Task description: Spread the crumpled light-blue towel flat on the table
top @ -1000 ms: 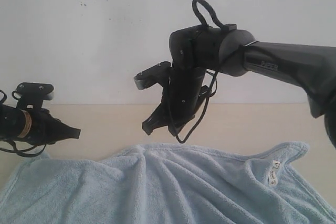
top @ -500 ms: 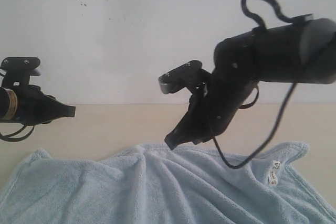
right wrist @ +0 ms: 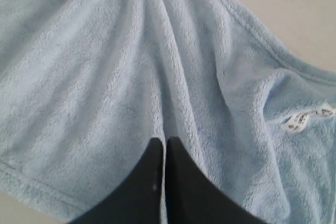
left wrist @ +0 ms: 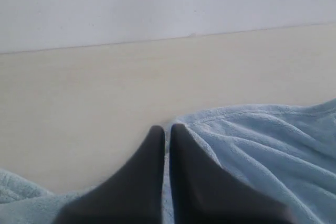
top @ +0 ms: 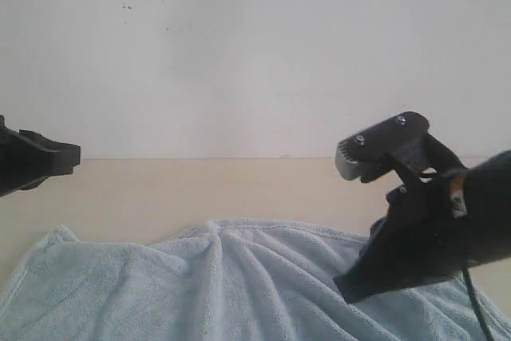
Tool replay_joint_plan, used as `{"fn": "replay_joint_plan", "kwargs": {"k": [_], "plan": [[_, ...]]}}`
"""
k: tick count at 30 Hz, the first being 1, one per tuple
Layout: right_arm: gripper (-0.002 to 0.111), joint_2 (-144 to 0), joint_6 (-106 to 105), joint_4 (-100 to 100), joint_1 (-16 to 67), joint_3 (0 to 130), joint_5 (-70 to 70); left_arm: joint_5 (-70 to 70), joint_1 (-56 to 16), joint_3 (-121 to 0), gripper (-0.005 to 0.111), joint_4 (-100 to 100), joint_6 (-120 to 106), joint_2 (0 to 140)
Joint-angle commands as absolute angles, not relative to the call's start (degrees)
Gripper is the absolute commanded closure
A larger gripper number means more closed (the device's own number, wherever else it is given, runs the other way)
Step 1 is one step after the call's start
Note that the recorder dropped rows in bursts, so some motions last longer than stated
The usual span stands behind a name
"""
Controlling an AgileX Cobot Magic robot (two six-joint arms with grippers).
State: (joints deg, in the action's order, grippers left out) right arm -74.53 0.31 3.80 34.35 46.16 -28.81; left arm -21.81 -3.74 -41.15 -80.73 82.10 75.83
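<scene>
exterior view: towel [top: 239, 277] lies on the table [top: 200, 189], largely opened but ridged with folds. right pincer [top: 345, 289] hangs over its right part, left pincer [top: 76, 156] well clear to the side. left wrist view: tips together, empty, towel hem just beneath them. right wrist view: tips together, empty, a long crease straight ahead, white label [right wrist: 304, 119] off to one side. judgement: smoothing stage; next move needs jaws parted, a hem gripped, then a pull outward.
</scene>
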Motion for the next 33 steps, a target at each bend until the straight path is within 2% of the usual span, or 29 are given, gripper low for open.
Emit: {"fn": "replay_joint_plan", "kwargs": {"k": [1, 8, 23, 28, 33], "plan": [[0.106, -69.61, 0.92, 2.23, 34.23, 41.04, -28.02, -22.47, -4.02, -35.04, 0.103, -90.30, 90.85, 66.67], [0.106, -65.53, 2.00, 0.37, 34.23, 35.96, -28.53, -24.24, -4.02, -29.47, 0.103, -99.95, 102.52, 59.21], [0.106, -62.95, 2.59, -2.35, 34.23, 35.65, -27.03, -23.73, -4.02, -27.02, 0.103, -99.95, 98.22, 58.42], [0.106, -62.95, 2.22, -2.36, 34.23, 35.65, -20.45, -23.73, -4.02, -26.54, 0.103, -99.95, 94.79, 58.38], [0.106, -62.95, 0.71, -2.65, 34.23, 35.65, -20.04, -17.03, -4.02, -23.32, 0.103, -99.95, 93.61, 52.94]]}}
